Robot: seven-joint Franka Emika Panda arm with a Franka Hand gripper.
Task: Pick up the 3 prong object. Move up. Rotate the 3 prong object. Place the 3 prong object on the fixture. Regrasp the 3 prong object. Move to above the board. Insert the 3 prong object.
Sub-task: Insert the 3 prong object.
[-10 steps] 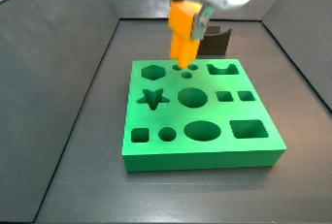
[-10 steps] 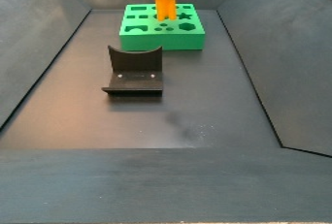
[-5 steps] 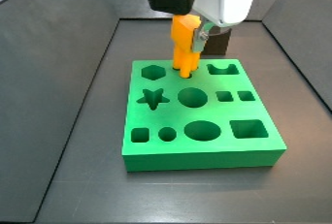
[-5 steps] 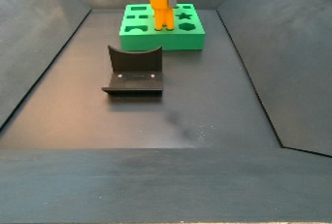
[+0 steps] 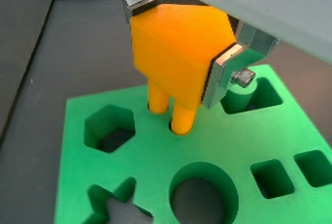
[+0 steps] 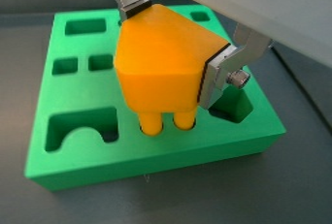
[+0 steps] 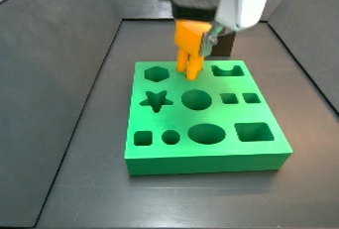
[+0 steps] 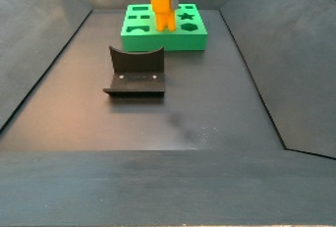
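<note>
1. Pinching the small orange-yellow plastic 3 prong object from two opposite sides, with the tool directly above the large bright green square board of shaped cut-outs.
2. Showing flat silver fingers pressed against the block's sides in both wrist views; same grip seen again at the tool around the 3 prong object.
3. Hanging upright, prongs pointing down, tips down at the board's top face by a group of small round holes near the rear edge; cannot tell whether the tips are inside the holes or only touching the surface.
4. Sitting beside a hexagon cut-out on one side and a notched cut-out on the other, with a large round hole further along the board.
5. Appearing in a side view as an orange bar under the white arm body, over the far part of the board.
6. Standing well apart from the board, near the middle of the dark floor: the dark grey fixture, an L-shaped bracket on a base plate with a curved notch on top, nothing resting on it.
7. Seen from that same side view, the 3 prong object upright over the board at the far end of the dark enclosure.
</note>
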